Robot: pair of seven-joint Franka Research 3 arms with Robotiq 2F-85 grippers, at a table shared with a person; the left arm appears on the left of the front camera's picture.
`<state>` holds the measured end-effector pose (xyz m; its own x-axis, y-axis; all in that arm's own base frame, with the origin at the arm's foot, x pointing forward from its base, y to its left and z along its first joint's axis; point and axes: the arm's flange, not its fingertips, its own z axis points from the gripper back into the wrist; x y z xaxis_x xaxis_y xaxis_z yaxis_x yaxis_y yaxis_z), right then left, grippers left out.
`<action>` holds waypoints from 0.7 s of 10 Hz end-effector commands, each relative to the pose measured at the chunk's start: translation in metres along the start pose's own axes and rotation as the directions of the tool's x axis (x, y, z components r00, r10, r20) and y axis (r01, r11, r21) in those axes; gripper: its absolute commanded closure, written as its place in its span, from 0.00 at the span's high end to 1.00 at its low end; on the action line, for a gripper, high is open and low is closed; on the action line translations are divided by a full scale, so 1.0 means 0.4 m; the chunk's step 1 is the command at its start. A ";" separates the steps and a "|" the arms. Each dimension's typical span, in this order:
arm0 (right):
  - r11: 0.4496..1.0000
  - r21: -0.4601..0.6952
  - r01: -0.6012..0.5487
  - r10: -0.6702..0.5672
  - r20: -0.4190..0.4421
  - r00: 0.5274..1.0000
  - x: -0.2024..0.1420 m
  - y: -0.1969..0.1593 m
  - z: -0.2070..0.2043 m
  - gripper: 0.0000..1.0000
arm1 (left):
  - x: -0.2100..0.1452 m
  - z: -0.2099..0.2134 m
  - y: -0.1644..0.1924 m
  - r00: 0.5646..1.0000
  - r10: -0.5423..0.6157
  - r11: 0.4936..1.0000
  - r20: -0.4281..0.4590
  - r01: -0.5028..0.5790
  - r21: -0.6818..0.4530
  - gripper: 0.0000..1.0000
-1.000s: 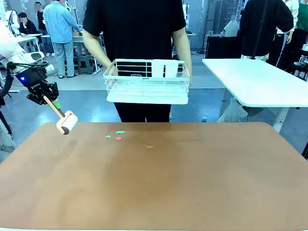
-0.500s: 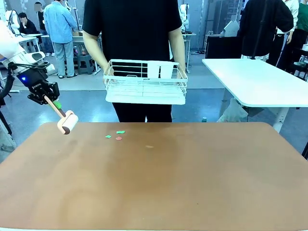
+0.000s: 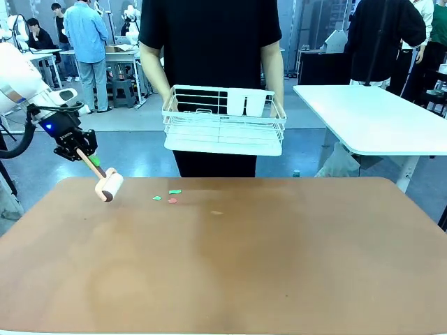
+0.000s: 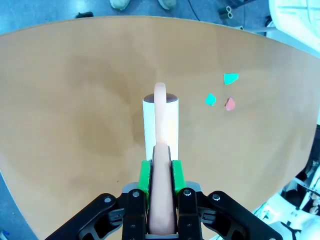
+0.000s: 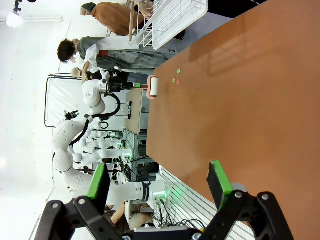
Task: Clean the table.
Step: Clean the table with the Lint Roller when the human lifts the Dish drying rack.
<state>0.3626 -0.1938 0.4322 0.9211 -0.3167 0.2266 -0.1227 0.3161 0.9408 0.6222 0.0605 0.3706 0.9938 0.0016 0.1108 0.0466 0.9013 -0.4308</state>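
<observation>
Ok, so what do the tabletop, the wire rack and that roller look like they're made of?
The table: brown, matte, leather-like covering, with soft mottling and no glare. The rack: thin white-coated wire, probably metal, on a white tray. The roller in the left hand: a white drum, likely sticky paper, on a smooth peach handle, probably plastic.

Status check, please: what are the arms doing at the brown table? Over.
Left gripper shut on lint roller, over table far left. Right gripper open, empty. Coloured scraps on table, not yet rolled. Nothing between roller and scraps.
</observation>
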 end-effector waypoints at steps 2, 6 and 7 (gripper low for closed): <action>1.000 0.017 -0.007 0.007 0.004 1.000 0.001 0.010 0.002 1.00 | 0.015 -0.004 0.023 0.999 -0.021 0.997 0.044 0.024 -0.074 0.21; 1.000 0.017 -0.007 0.007 0.004 1.000 0.001 0.010 0.002 1.00 | 0.047 -0.048 0.068 0.999 0.003 0.985 0.042 0.004 -0.172 0.21; 1.000 0.017 -0.007 0.007 0.004 1.000 0.001 0.010 0.002 1.00 | 0.050 -0.060 0.083 1.000 0.015 0.981 0.025 -0.010 -0.196 0.21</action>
<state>0.3626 -0.1937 0.4322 0.9211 -0.3166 0.2266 -0.1227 0.3161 0.9408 0.6391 0.0743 0.3388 0.9918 0.0391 0.1217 0.0342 0.8363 -0.5472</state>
